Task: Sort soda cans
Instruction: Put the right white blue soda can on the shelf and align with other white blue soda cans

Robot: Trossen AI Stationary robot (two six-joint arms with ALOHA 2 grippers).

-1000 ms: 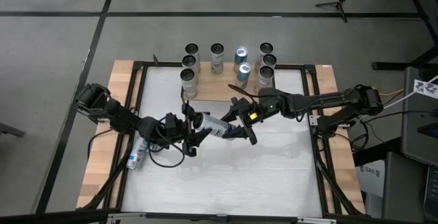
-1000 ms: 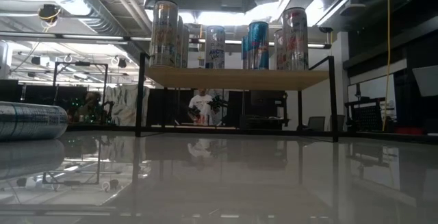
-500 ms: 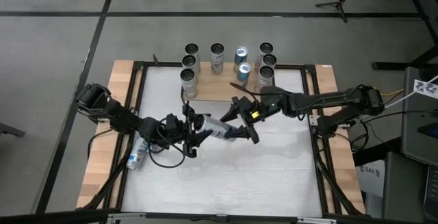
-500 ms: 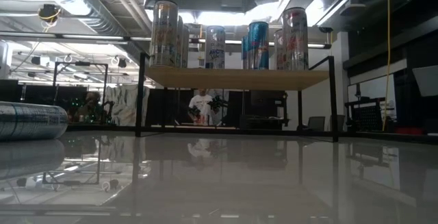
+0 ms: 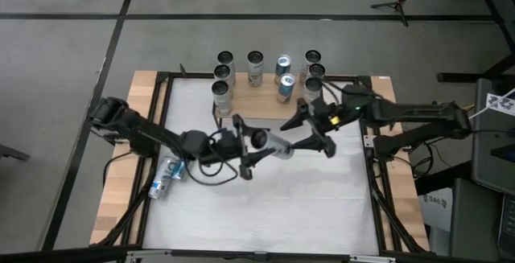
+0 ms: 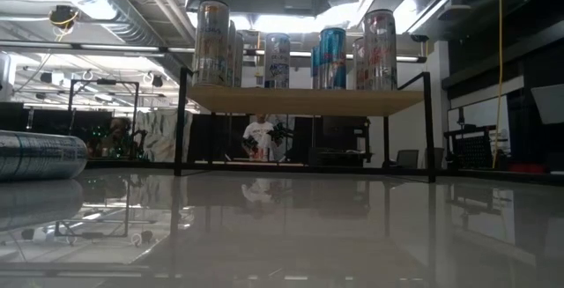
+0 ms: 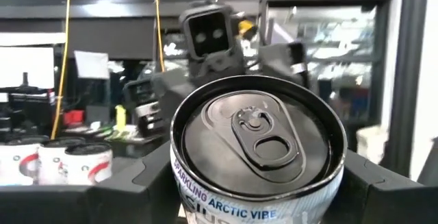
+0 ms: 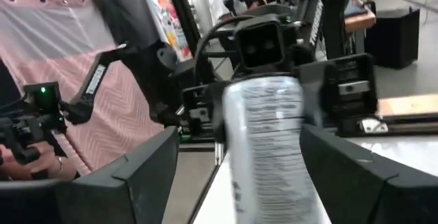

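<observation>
L arm (image 5: 145, 134) reaches over the table (image 5: 265, 207); my left jaws pinch one soda can (image 5: 273, 145) by its sides, held level off the table, dark top facing my L wrist cam. R arm (image 5: 402, 118) comes in opposite; my right jaws stand spread wide, a finger either side of the can's other end, w/ a gap showing on one side only. Other cans (image 5: 255, 66) stand on the wooden shelf (image 6: 304, 100) at the far edge; a lying can (image 5: 165, 174) rests nr the table's left edge

Soda can (image 7: 256, 145) top, apparently gripper-held (image 7: 254, 183).
</observation>
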